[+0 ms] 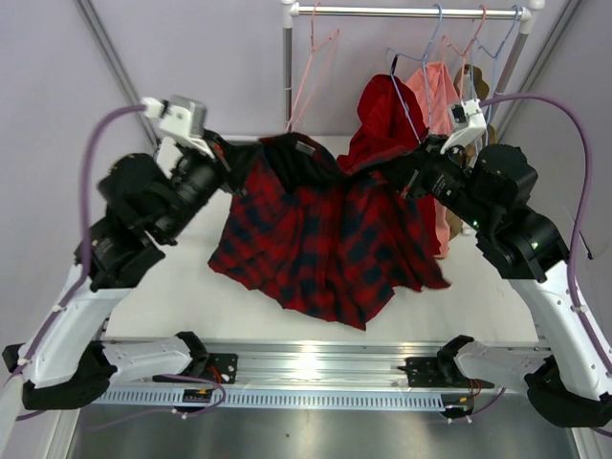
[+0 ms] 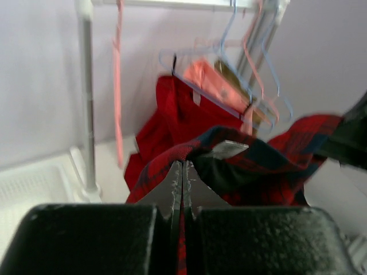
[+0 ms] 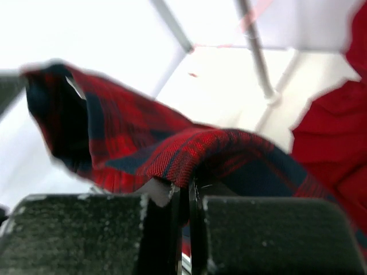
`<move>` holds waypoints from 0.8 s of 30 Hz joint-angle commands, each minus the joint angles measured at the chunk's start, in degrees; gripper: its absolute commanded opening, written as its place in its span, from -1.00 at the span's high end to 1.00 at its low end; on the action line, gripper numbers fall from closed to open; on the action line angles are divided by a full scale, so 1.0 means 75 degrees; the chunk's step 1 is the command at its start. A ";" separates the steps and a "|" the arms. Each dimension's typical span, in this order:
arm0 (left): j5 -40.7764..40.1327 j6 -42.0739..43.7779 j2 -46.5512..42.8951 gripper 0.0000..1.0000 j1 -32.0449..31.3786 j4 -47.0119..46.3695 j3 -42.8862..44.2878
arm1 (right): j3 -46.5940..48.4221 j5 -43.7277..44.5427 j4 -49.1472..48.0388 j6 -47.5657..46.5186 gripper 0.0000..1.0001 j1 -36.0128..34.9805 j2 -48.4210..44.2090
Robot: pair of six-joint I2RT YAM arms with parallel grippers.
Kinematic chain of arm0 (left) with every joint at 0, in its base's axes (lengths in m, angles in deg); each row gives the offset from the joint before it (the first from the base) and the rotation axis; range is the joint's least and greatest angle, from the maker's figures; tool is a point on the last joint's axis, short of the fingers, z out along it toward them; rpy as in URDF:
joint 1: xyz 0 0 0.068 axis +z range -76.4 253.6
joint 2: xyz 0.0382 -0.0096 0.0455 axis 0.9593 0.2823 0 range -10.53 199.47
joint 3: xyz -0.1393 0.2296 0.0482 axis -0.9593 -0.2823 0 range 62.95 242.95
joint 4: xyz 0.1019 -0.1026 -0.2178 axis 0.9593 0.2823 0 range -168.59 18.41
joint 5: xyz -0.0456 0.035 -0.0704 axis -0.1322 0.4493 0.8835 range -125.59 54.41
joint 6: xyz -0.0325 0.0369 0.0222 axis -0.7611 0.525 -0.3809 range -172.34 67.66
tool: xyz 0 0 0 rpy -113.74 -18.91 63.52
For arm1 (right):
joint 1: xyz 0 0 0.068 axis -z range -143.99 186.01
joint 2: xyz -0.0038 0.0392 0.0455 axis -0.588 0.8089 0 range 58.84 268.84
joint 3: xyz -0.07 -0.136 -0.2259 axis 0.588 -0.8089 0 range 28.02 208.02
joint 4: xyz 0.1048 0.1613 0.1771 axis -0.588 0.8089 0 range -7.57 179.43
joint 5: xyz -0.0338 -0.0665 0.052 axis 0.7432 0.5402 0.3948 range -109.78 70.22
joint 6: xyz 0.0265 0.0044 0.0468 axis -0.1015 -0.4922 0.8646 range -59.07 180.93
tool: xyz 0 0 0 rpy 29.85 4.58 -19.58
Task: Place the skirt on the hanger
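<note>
The red and navy plaid skirt [image 1: 316,239] hangs spread above the white table, stretched by its waistband between both grippers. My left gripper [image 1: 241,153] is shut on the waistband's left end, and in the left wrist view its jaws [image 2: 183,167] pinch the cloth [image 2: 269,166] at their tips. My right gripper [image 1: 407,168] is shut on the right end; in the right wrist view the plaid edge [image 3: 189,149] drapes over the closed tips [image 3: 192,184]. The pink wire hanger [image 1: 314,72] hangs alone at the left end of the rack, behind the skirt [image 2: 117,86].
A clothes rack with a metal rail [image 1: 402,11] and upright pole [image 1: 287,81] stands at the back. On it hang a plain red garment [image 1: 387,120], a salmon-pink garment [image 1: 438,86] and light blue wire hangers [image 1: 432,43]. The red garment sits close behind my right gripper.
</note>
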State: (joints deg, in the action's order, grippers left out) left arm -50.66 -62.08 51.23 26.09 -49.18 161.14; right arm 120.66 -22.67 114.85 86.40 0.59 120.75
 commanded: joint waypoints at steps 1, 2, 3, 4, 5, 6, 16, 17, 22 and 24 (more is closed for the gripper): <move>0.0496 -0.0995 -0.0183 1.00 -0.0029 -0.0685 -0.1043 | -0.0420 -0.0898 0.0071 0.0258 1.00 0.0701 -0.0087; 0.0579 -0.1138 -0.0241 1.00 -0.0006 -0.0791 -0.1753 | -0.0562 -0.1112 0.0025 0.0329 1.00 0.1144 -0.0133; 0.0649 -0.1302 -0.0312 1.00 0.0029 -0.0943 -0.1969 | -0.0691 -0.1357 -0.0034 0.0388 1.00 0.1392 -0.0180; 0.0731 -0.1628 -0.0359 1.00 0.0203 -0.1049 -0.2400 | -0.1028 -0.2033 -0.0266 0.0505 1.00 0.1650 -0.0215; 0.1138 -0.1759 -0.0406 1.00 0.0368 -0.1212 -0.2648 | -0.1206 -0.2399 -0.0443 0.0599 1.00 0.1919 -0.0250; 0.1421 -0.2155 -0.0453 1.00 0.0567 -0.1574 -0.3092 | -0.1382 -0.2728 -0.0595 0.0692 1.00 0.2455 -0.0239; 0.3392 -0.4290 -0.1039 1.00 0.2584 -0.2866 -0.6596 | -0.4696 -0.5707 -0.2002 0.1502 1.00 0.3551 -0.1057; 0.3415 -0.4396 -0.1027 1.00 0.2584 -0.3075 -0.6971 | -0.5431 -0.5766 -0.2073 0.1525 1.00 0.3551 -0.1199; 0.3697 -0.4760 -0.0794 1.00 0.2584 -0.3803 -0.8122 | -0.7287 -0.6048 -0.2179 0.1467 0.95 0.3399 -0.1750; 0.3697 -0.4772 -0.0524 1.00 0.2584 -0.3979 -0.8533 | -0.7814 -0.5780 -0.1818 0.1304 0.94 0.3270 -0.1926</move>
State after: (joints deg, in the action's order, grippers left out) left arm -24.82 -94.97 45.68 45.04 -72.75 99.92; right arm 65.91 -64.33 101.82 96.54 26.25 108.06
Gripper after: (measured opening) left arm 0.003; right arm 0.030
